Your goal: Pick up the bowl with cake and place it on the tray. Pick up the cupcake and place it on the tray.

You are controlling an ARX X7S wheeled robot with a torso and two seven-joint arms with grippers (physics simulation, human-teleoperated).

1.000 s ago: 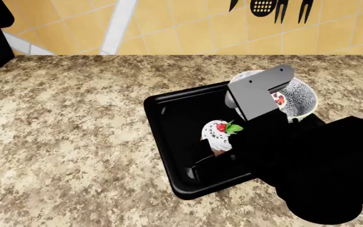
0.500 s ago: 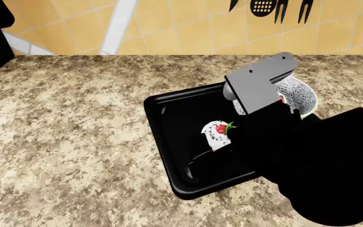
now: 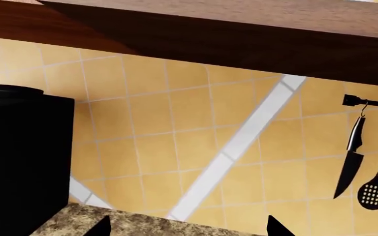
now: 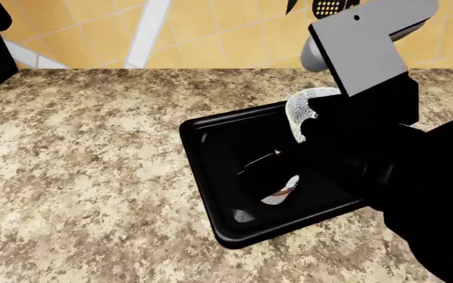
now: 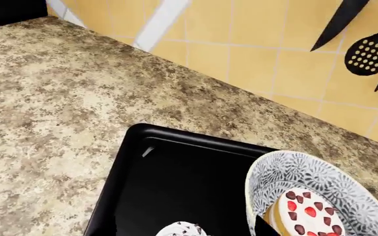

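Observation:
The black tray [image 4: 210, 147] lies on the counter, also in the right wrist view [image 5: 169, 177]. The blue-patterned bowl [image 5: 320, 182] with the berry-topped cake [image 5: 307, 212] sits at the tray's far right corner; in the head view only part of its rim [image 4: 299, 112] shows. The cupcake stands on the tray, its sprinkled frosting [image 5: 182, 229] at that frame's edge. My right gripper [image 5: 183, 234] is above it and apart, jaws spread, with one fingertip [image 5: 264, 229] beside the bowl. My right arm [image 4: 368, 65] hides most of the cupcake in the head view. My left gripper [image 3: 189, 232] is open, empty and faces the wall.
The speckled granite counter [image 4: 85, 177] runs to a yellow tiled wall [image 4: 210, 29]. A knife [image 3: 350, 164] and a slotted spoon [image 3: 374, 189] hang on a rail. A tall black block [image 3: 18, 157] stands at the counter's far left, under a wooden cabinet [image 3: 241, 29].
My right arm has lifted up and back from the cupcake, which stays on the tray. The arm now covers most of the cupcake and bowl in the head view.

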